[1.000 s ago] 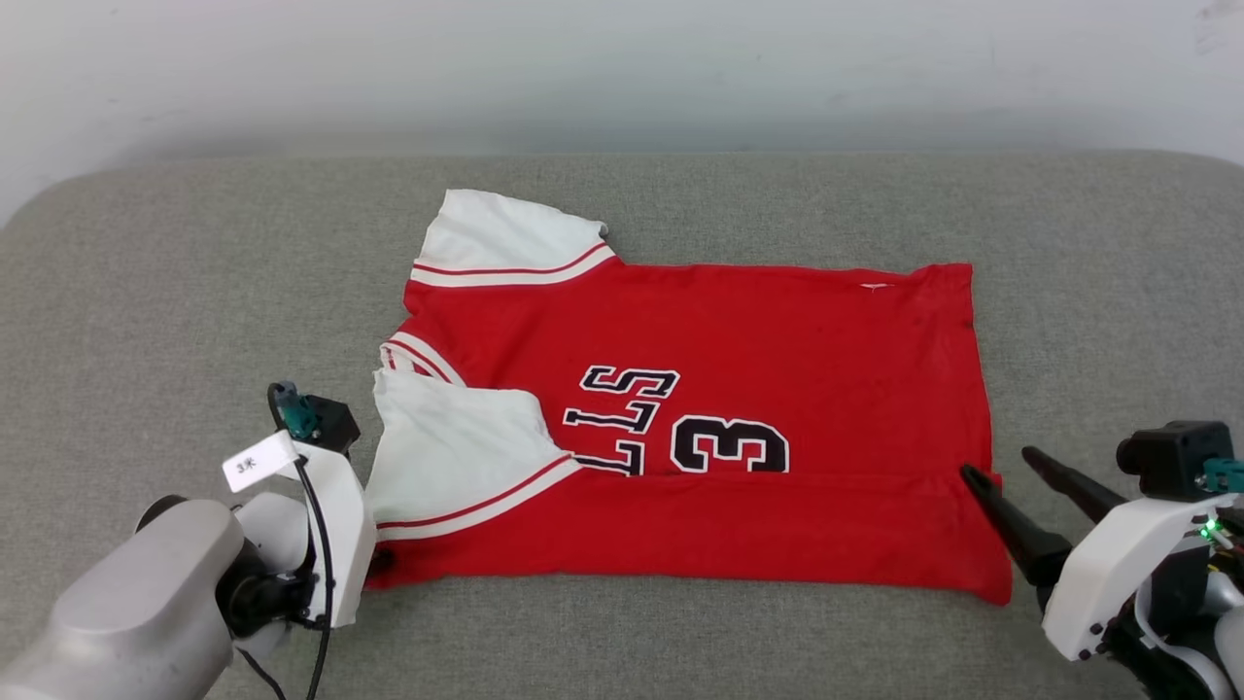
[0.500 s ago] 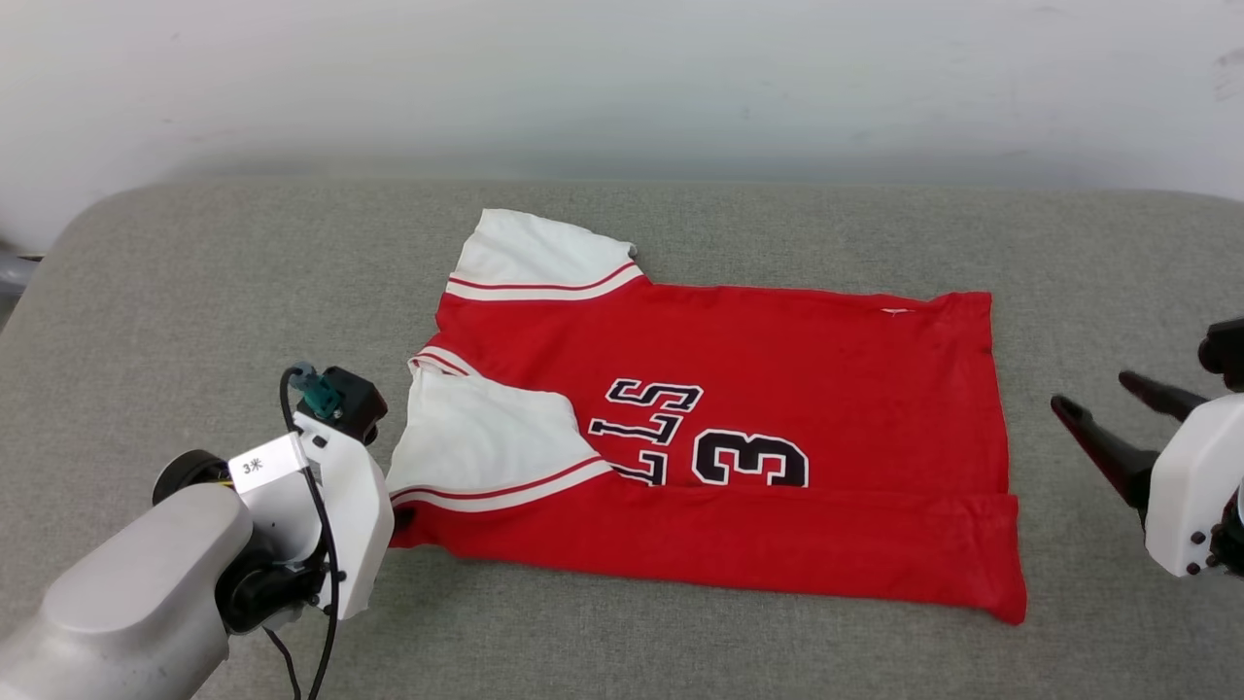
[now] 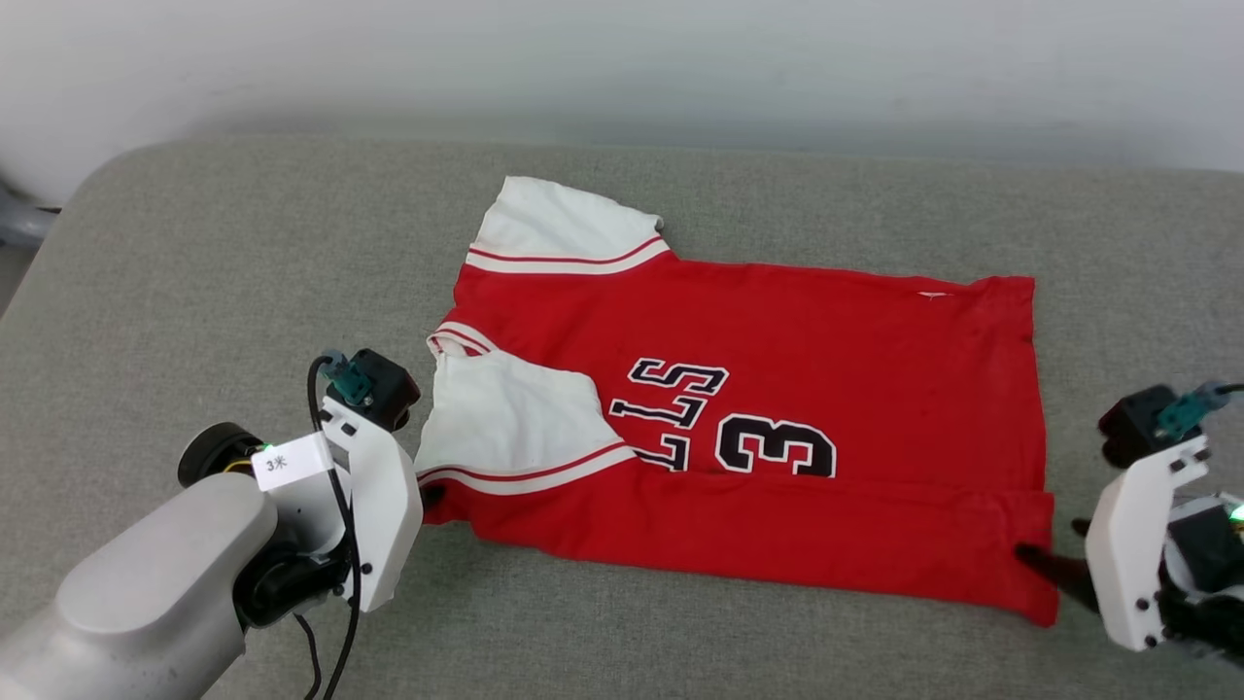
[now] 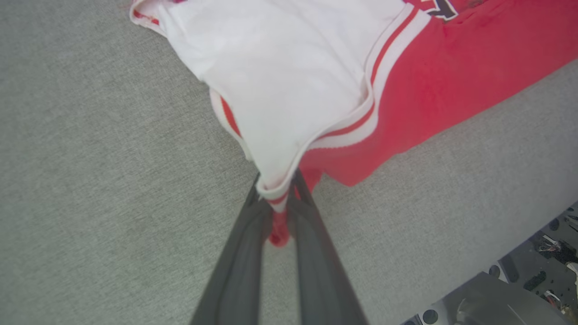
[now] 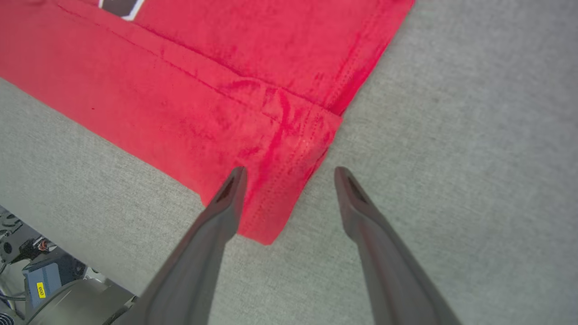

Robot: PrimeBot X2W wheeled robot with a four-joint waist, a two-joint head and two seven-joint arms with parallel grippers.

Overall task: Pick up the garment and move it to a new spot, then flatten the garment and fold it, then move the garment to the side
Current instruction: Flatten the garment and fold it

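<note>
Closing on cloth, the left gripper point(image 4: 276, 183) now pinches the corner of the red shirt point(image 3: 777, 389) at about 8 o'clock in the head view, where a white sleeve lies folded over the red body. Its two dark fingers, apart a second ago, are nearly together, with the sleeve's striped hem and a bit of red edge bunched between them. The shirt lies flat in the middle of a grey cushion point(image 3: 194, 292), neck toward 9 o'clock and hem toward 3 o'clock. Its near long edge is already turned over, hiding part of the black lettering. The right gripper point(image 5: 289, 174), off to the side half a second ago, has come back to the shirt's corner at 4 o'clock. It stays wide open, holding nothing, with one finger over the red hem and the other over bare cushion. With one corner held and the other straddled, the next fold looks ready to begin once the right gripper shuts.
</note>
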